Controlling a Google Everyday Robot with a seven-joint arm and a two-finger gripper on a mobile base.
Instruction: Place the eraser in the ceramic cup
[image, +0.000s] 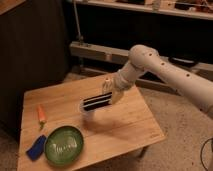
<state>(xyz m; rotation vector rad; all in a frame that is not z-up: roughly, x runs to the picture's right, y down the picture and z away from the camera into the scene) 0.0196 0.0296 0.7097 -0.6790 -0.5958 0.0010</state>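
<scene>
The black eraser (97, 101) with thin white stripes is held level in my gripper (111, 95), which is shut on its right end. It hangs directly over the small pale ceramic cup (86, 111), covering the cup's mouth, so only the cup's lower body shows beneath it. My white arm (165, 70) reaches in from the right.
A wooden table (125, 125) carries everything. A green plate (63, 145) sits at the front left, a blue flat block (36, 147) to its left, and an orange carrot (41, 115) behind them. A slim white bottle (106, 83) stands just behind my gripper.
</scene>
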